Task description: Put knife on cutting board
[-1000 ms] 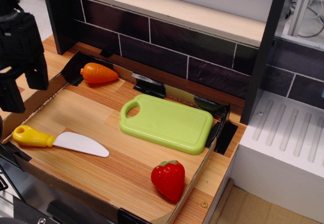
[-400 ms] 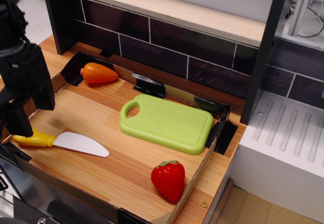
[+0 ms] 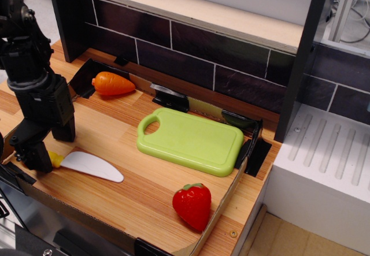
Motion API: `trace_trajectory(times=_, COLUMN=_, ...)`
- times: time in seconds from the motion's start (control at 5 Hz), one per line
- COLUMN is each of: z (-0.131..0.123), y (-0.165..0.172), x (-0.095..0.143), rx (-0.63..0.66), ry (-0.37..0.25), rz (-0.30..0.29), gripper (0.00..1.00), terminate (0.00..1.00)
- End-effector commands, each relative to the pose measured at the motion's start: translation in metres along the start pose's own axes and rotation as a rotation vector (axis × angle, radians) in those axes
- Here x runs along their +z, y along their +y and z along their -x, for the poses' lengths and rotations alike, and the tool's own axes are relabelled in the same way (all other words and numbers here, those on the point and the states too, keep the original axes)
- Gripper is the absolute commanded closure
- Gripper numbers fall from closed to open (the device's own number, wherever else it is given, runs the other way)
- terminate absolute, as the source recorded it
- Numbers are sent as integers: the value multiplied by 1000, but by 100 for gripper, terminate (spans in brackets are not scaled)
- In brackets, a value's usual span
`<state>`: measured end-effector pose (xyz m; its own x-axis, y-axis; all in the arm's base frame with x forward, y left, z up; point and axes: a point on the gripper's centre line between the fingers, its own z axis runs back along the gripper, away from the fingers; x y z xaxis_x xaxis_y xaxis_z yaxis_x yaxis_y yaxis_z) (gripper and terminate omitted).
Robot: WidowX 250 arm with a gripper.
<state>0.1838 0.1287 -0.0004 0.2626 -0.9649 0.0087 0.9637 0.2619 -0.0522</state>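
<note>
The knife (image 3: 91, 166) lies flat at the front left of the wooden tray, its white blade pointing right. Only a sliver of its yellow handle (image 3: 56, 159) shows. My black gripper (image 3: 51, 146) has come down over the handle with one finger on each side; the jaws are open and stand apart from it. The light green cutting board (image 3: 193, 142) lies flat in the middle of the tray, to the right of the knife, with its handle hole at the left corner. Nothing lies on it.
An orange toy carrot (image 3: 113, 84) lies at the tray's back left. A red toy strawberry (image 3: 192, 205) sits at the front right, near the cardboard edge (image 3: 222, 207). A dark tiled wall (image 3: 191, 48) stands behind, and a white ridged block (image 3: 324, 169) to the right.
My gripper has moved down and to the right from above the tray's left edge and now straddles the knife handle, hiding most of it. The knife and the board have not moved.
</note>
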Motion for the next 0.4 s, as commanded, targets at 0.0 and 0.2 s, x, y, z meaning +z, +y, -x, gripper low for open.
trace_trajectory(times=0.0, z=-1, y=19, x=7, rx=48, ry=-34, rz=-12, gripper=100, terminate=0)
trace_trajectory(times=0.2, z=-6, y=26, x=14, rx=88, ry=-59, rz=11, gripper=100, terminate=0)
